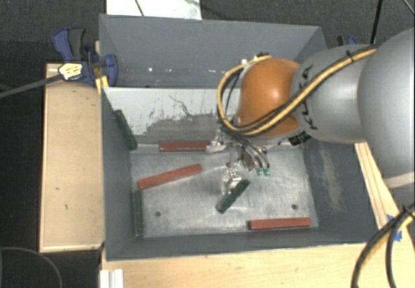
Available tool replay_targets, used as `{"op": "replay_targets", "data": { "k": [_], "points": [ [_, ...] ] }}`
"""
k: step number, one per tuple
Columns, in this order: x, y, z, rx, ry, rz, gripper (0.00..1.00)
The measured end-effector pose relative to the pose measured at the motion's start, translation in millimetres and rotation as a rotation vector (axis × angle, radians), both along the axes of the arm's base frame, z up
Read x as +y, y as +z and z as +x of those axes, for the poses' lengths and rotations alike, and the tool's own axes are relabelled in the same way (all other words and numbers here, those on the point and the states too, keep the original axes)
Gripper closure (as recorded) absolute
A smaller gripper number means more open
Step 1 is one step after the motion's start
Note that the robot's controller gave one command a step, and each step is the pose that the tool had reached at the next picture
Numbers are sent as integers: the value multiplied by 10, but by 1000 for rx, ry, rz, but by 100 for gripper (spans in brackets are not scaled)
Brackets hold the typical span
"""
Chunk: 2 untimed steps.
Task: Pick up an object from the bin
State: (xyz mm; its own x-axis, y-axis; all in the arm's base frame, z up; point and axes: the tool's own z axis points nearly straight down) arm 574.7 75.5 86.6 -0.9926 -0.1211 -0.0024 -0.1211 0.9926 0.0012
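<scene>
Approach: dark green bar [232, 197] is lying just beneath jaws; spread cannot be told. Next is likely requiring closure, lift.

The arm [363, 98] reaches from the right (orange wrist cover [269, 95] uppermost), end effector [235, 180] pointing down.

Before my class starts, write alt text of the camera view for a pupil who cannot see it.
The arm reaches from the right into a grey bin, its hand low over a dark green stick near the middle. Three red-brown sticks lie at the back, left and front right; two more green sticks lie by the left wall.
</scene>
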Motion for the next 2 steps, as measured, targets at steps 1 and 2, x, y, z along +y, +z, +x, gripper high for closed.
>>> {"op": "replay_targets", "data": {
  "k": [1,2],
  "points": [
    [659,-56,105,-1,-20,1,100],
    [658,-56,105,-1,-21,1,100]
  ]
}}
